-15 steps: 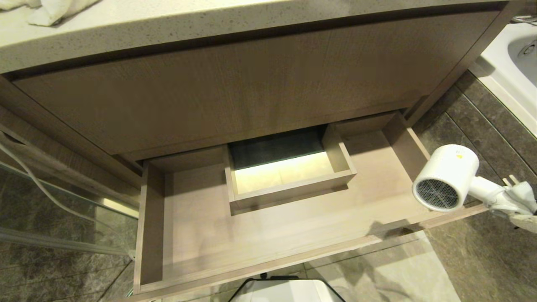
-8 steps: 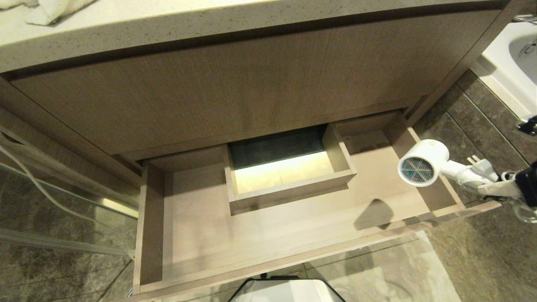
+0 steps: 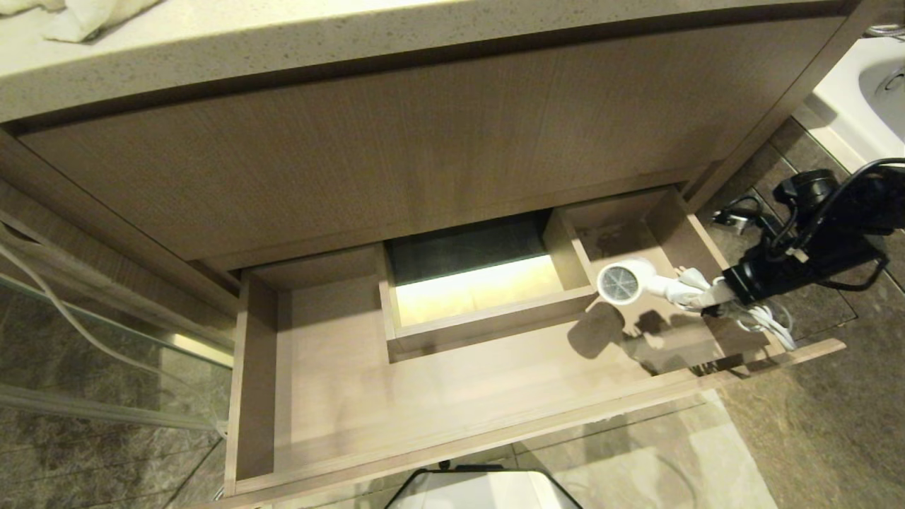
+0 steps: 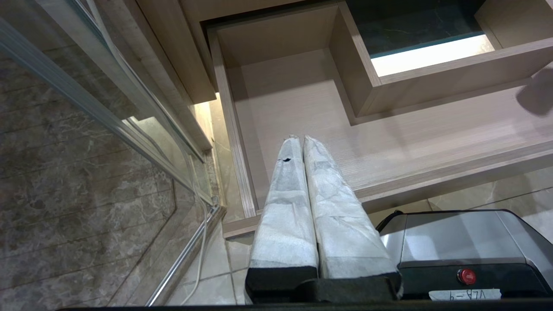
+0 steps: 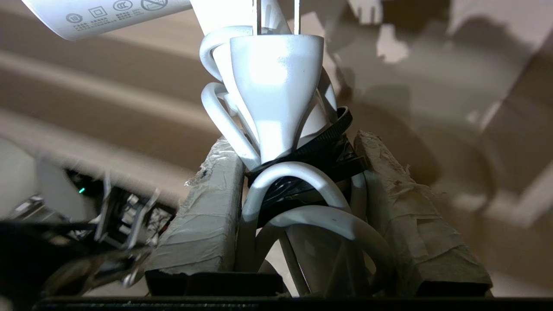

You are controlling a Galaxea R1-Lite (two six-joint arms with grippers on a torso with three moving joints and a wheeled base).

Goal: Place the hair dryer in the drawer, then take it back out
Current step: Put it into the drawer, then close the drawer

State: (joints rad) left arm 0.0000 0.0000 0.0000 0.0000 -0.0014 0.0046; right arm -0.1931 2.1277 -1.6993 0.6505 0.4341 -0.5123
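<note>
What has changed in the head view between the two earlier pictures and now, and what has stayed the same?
The right gripper, shut on the hair dryer by its handle and coiled cord, has carried it from beyond the drawer's right end in over the right compartment, and its arm has come into view. The drawer stays open, and the left gripper stays shut and idle.

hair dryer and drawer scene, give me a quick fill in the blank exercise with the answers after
1. The hair dryer is held by the robot's ____ gripper.
2. The drawer stands pulled ____.
3. The hair dryer hangs over the drawer's ____ end, beside the boxed cut-out.
4. The left gripper has its fingers pressed ____, holding nothing.

Missing words: right; open; right; together
</note>
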